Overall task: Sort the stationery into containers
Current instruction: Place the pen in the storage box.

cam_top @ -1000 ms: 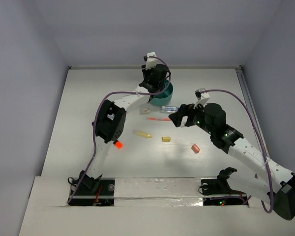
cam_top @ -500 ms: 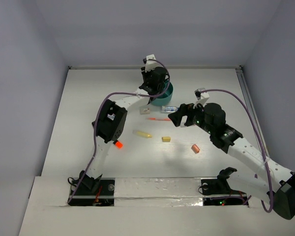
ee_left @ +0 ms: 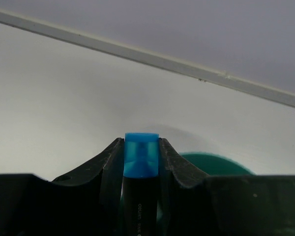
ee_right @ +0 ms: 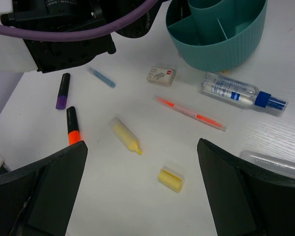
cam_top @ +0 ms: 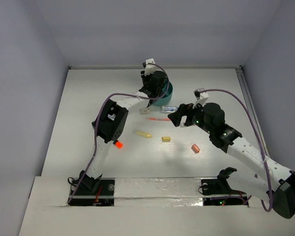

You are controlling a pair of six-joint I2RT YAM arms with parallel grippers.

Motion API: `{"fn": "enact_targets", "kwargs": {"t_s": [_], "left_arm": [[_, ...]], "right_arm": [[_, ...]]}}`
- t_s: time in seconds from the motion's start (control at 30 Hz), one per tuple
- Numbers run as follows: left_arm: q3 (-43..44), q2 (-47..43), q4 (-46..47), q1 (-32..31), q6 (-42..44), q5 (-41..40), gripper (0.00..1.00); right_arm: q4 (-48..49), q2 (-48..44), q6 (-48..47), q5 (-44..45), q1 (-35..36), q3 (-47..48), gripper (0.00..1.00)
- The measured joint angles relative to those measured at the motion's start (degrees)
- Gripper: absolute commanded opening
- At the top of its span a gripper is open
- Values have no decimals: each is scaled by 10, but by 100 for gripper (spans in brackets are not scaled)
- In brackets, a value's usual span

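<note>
White tabletop (cam_top: 81, 105), grey walls (cam_top: 162, 29); left pincer (ee_left: 140, 147) clenching blue-capped marker (ee_left: 141, 164); right pincer (ee_right: 141, 147) spread.

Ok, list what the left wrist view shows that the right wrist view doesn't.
Left wrist only: a blue-capped black marker clamped in the left claw, with the table's raised back edge behind it. Right wrist only: the open right claw and loose items on the table, including a thin orange pen, a yellow highlighter, a white eraser and a clear blue-capped tube. Both: the round teal plastic organizer, though only a sliver of it shows in the left wrist view.
</note>
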Motion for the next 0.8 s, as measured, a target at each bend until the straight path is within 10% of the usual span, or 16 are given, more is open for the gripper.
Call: {"fn": "enact_targets", "kwargs": {"t_s": [0.4,0.8], "left_arm": [[-63,-61,23,-11,9,14,67],[-235,-338,-7,-6,-50,87,59]], "right_arm": [[0,9,0,0,0,0,100],[0,9,0,-3,0,0,100]]}}
